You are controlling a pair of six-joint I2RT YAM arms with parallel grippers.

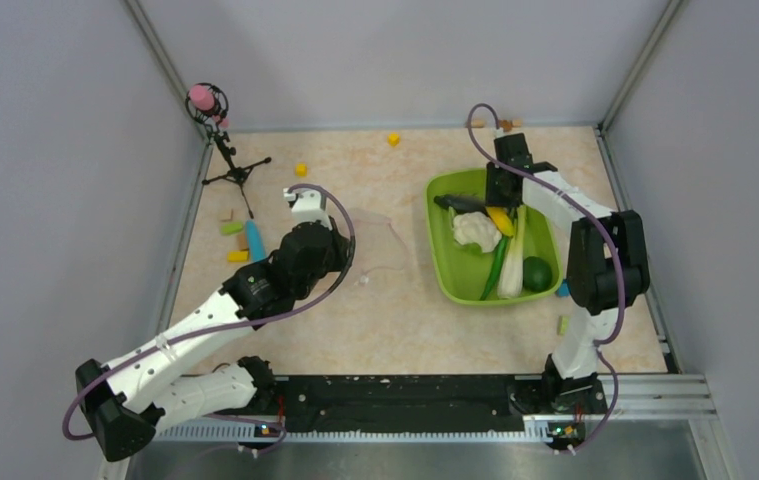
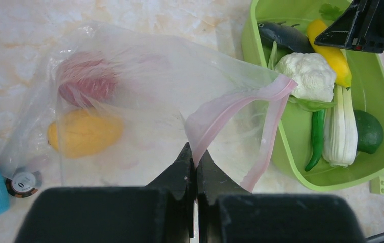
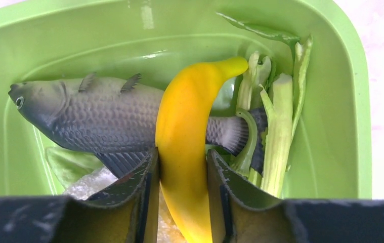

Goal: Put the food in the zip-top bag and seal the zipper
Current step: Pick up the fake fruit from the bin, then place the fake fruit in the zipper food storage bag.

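Yellow curved fruit (image 3: 189, 101), lying in the green tray (image 3: 331, 101), is being clenched across its long axis by my right hand (image 3: 182, 157), while leftward my left hand (image 2: 195, 156) is pinching the zipper (image 2: 230, 106) of the zip-top bag (image 2: 144, 81), mouth gaping trayward.
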